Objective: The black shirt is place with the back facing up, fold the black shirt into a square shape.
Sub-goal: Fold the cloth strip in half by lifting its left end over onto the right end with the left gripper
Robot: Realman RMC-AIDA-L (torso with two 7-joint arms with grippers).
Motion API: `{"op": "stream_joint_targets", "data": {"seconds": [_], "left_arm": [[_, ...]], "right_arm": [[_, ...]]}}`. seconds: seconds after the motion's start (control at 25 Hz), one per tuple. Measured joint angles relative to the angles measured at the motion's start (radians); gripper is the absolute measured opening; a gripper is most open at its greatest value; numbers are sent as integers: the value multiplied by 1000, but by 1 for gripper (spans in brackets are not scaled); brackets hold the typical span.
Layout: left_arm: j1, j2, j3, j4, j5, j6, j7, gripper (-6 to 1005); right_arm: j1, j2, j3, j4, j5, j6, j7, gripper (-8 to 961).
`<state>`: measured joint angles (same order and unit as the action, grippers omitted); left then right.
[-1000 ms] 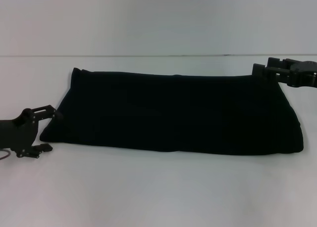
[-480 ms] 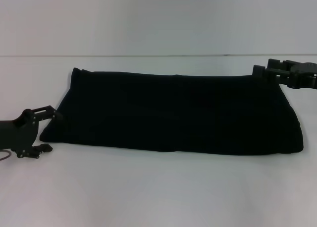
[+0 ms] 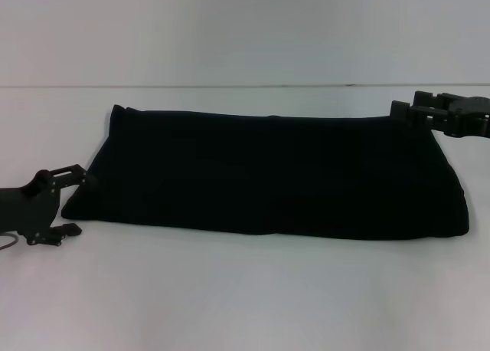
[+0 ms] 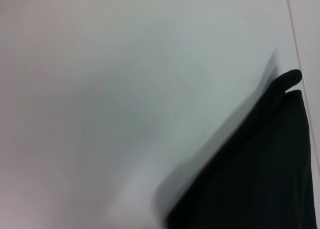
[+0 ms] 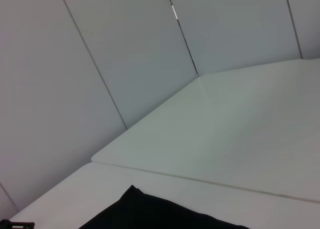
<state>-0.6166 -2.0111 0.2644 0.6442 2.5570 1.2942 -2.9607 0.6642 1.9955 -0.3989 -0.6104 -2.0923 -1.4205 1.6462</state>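
Observation:
The black shirt [image 3: 268, 175] lies on the white table [image 3: 245, 290] folded into a long flat band running left to right, and no print shows. My left gripper [image 3: 74, 201] is open at the band's near left corner, one finger on each side of that corner. The right gripper [image 3: 404, 109] is held over the band's far right corner, well above the cloth. In the left wrist view one edge of the black shirt [image 4: 260, 179] lies on the table. In the right wrist view only a corner of the shirt [image 5: 150, 214] shows.
A pale wall [image 3: 245, 29] rises behind the table's far edge. White tabletop stretches in front of the shirt towards me. A seam [image 5: 200, 181] crosses the table surface in the right wrist view.

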Motion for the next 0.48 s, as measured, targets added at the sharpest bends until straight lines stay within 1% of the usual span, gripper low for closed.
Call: {"op": "stream_joint_targets", "data": {"seconds": [0.48], "left_arm": [[-2,1,0,-2,-1,-14,1,948]], "right_arm": [[2,0,0,0,0,2,-5,808]]}}
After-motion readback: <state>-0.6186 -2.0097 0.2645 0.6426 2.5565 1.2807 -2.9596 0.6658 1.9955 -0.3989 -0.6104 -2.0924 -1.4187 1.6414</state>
